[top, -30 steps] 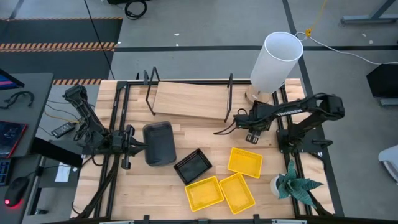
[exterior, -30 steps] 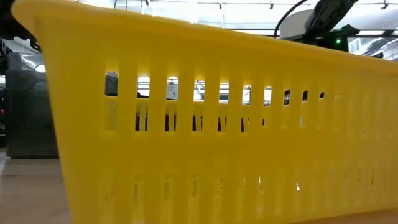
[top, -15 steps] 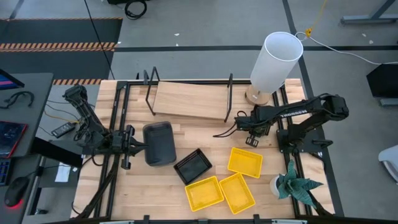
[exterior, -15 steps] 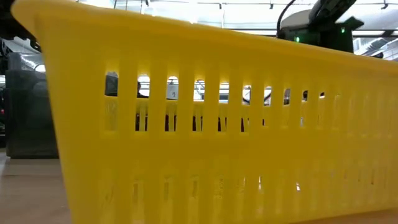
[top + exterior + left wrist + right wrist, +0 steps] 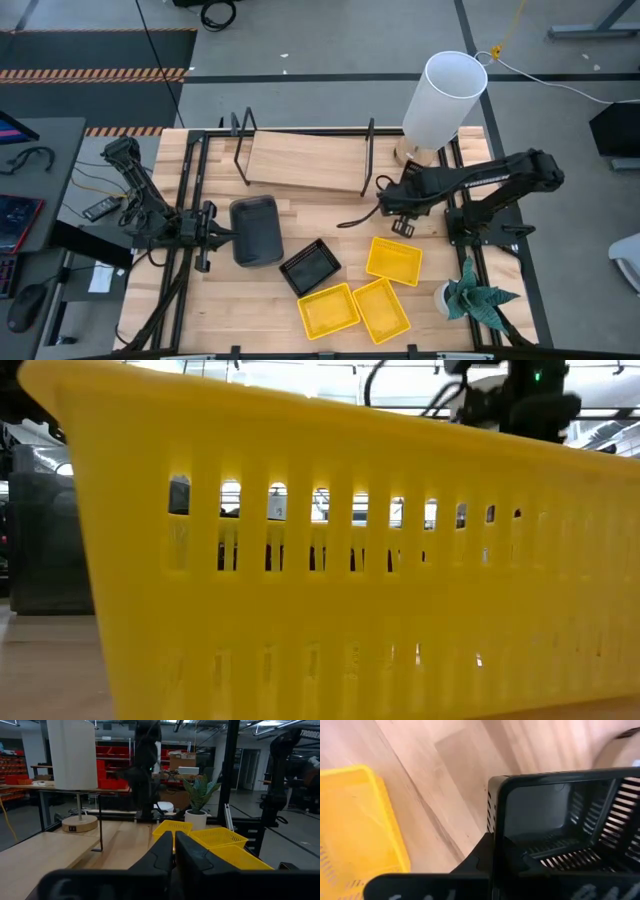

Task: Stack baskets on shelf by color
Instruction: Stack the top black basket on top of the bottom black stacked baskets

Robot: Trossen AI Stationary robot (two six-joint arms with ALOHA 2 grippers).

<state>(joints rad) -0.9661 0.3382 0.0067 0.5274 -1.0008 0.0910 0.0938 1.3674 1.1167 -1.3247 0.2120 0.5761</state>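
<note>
Slatted black basket (image 5: 570, 820), rigid plastic

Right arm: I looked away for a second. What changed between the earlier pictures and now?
The right gripper slid a little toward the table's middle and shut on the rim of a black basket. The left gripper beside the grey basket, the yellow baskets, the other black one and the shelf stayed put.

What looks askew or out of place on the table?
The black slatted plastic basket lies diagonal to the wooden table, and the two yellow plastic baskets beside it are turned too. Nothing looks spilled.
</note>
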